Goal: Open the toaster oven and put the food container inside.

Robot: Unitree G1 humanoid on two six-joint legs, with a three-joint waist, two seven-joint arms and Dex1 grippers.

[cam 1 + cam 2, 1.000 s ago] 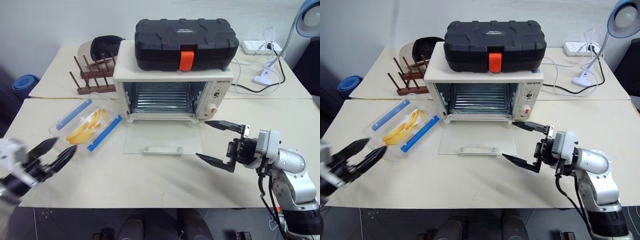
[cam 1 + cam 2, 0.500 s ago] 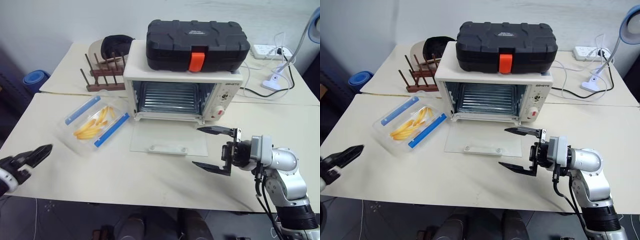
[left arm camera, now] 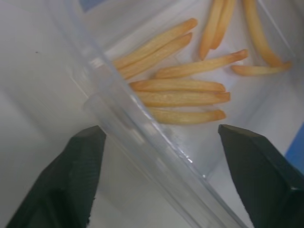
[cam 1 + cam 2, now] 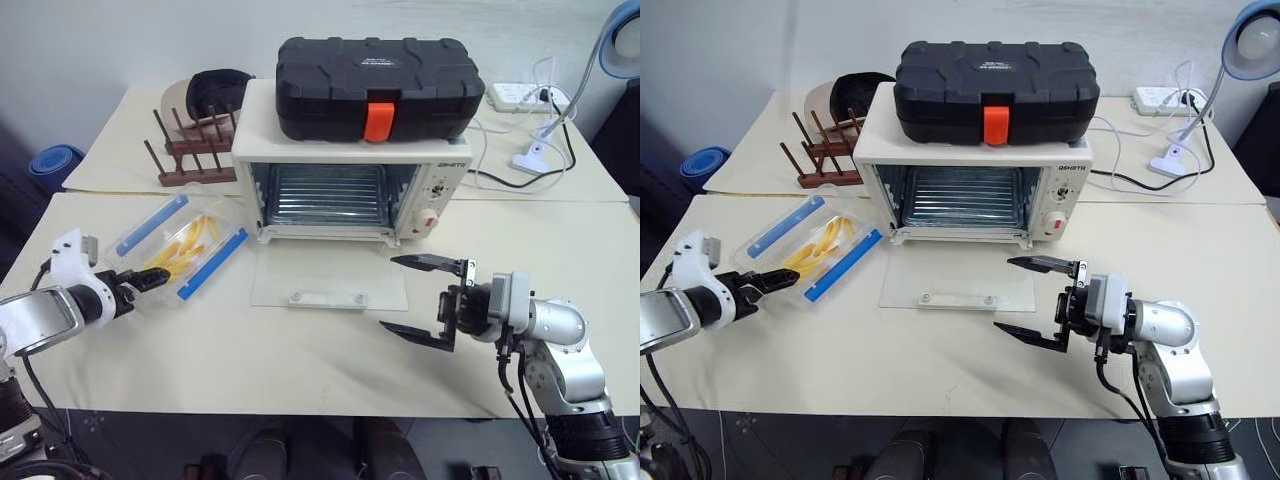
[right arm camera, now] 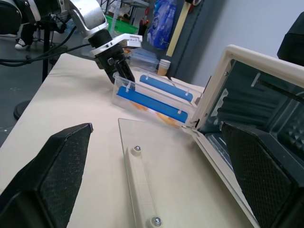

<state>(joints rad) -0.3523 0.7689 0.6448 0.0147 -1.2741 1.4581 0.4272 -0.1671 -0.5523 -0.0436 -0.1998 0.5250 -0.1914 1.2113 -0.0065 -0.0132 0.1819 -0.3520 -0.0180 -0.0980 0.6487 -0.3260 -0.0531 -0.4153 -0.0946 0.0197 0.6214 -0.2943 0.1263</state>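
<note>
The cream-white toaster oven (image 4: 345, 190) stands mid-table with its glass door (image 4: 330, 280) dropped flat on the table and the wire rack showing inside. Left of it lies the food container (image 4: 185, 245), a clear box with blue clips and yellow strips inside. My left gripper (image 4: 152, 279) is open at the container's near end; in the left wrist view its fingers (image 3: 83, 175) straddle the clear rim (image 3: 142, 142) without pinching it. My right gripper (image 4: 392, 293) hangs open and empty to the right of the door, pointing left.
A black hard case (image 4: 378, 88) with an orange latch sits on top of the oven. A wooden rack (image 4: 190, 155) with a cap stands behind the container. Cables, a power strip (image 4: 515, 95) and a lamp base (image 4: 530, 155) lie at the back right.
My left arm has swung in from the table's near left edge to the container's near end, and its jaws have narrowed a little. The right gripper has shifted a little to the left and toward the near edge.
</note>
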